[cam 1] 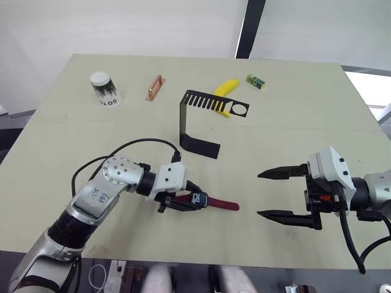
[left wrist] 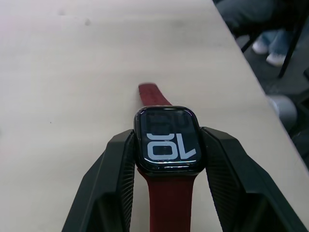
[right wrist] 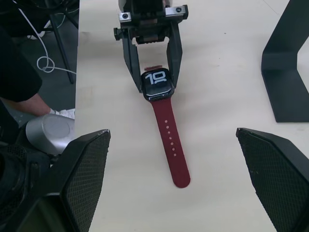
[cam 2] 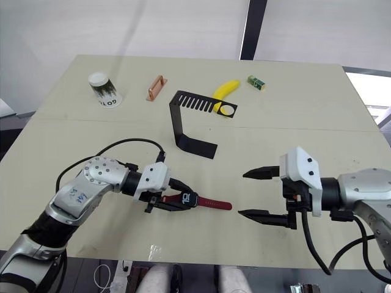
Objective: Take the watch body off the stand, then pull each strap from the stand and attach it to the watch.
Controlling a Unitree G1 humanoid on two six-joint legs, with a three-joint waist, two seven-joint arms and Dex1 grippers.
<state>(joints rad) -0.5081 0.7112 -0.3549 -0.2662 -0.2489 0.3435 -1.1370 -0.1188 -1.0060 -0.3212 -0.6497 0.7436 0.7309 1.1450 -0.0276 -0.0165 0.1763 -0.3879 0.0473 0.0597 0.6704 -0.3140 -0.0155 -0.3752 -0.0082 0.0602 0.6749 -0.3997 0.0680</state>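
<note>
Left eye view shows the left gripper (cam 1: 186, 200) clamped on the small dark rounded-square watch body (cam 1: 198, 199), low over the pale table (cam 1: 275, 122). One dark red strap (cam 1: 223, 206) sticks out toward the right gripper (cam 1: 275, 194), whose fingers are spread wide with nothing between them. The thin black metal stand (cam 1: 198, 119) stands behind them, well apart.

Left wrist view shows the fingers (left wrist: 111, 179) pressing both sides of the watch body, with red straps at both ends.

Right wrist view shows the holed strap sticking out above the table, pointing toward this gripper.
</note>
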